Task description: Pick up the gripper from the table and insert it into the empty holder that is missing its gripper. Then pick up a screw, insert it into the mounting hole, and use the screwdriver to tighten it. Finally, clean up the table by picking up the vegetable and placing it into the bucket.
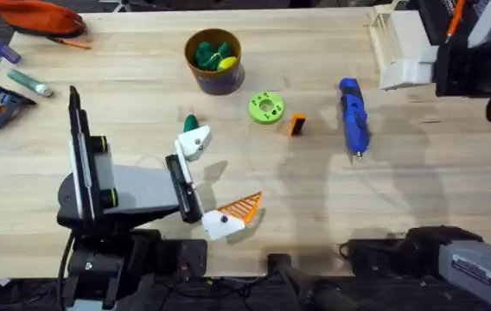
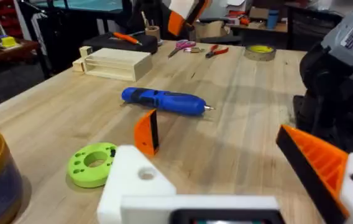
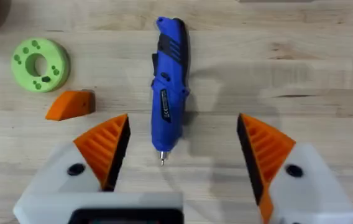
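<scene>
The gripper, a small orange block with a black face (image 1: 296, 124) (image 2: 146, 132) (image 3: 71, 104), lies on the table beside a lime-green disc (image 1: 265, 107). My left gripper (image 1: 219, 173) (image 2: 207, 149) is open and empty. One of its fingers is a bare white holder (image 1: 195, 142) (image 2: 133, 180); the other carries an orange ribbed pad (image 1: 244, 206). A dark green vegetable (image 1: 190, 123) peeks out just behind the holder. The blue screwdriver (image 1: 353, 117) (image 3: 170, 81) lies to the right, bit toward me. My right gripper (image 3: 183, 124) hangs open above its bit end. The bucket (image 1: 213, 59) stands at the back.
A pale wooden slotted box (image 1: 392, 39) (image 2: 111, 62) and a black case (image 1: 479, 52) stand at the back right. An orange pouch (image 1: 38, 17), markers and small tools lie at the far left. The bucket holds green and yellow toys.
</scene>
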Motion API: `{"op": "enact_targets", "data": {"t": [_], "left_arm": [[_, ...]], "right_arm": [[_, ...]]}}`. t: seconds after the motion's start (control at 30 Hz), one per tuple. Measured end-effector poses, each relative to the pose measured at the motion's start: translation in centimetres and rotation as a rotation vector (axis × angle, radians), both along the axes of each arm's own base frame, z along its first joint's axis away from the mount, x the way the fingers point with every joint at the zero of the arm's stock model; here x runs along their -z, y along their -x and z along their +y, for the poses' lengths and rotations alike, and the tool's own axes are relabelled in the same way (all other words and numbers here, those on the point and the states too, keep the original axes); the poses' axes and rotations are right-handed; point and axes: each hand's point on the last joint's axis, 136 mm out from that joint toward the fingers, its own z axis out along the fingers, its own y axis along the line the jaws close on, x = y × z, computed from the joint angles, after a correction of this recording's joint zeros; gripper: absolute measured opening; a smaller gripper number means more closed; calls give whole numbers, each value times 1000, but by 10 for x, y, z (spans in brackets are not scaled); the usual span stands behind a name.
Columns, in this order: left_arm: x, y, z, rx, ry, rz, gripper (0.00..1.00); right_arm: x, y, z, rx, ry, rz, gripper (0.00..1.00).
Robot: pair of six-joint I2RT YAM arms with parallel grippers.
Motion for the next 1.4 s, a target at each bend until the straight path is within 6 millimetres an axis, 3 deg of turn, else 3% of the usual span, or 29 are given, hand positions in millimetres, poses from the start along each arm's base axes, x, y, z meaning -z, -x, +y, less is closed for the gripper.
{"op": "enact_targets", "data": {"t": [1.4], "left_arm": [[0, 1, 0, 3, 11, 27, 985]], "right_arm": [[0, 0, 0, 0, 0, 0, 993]]}}
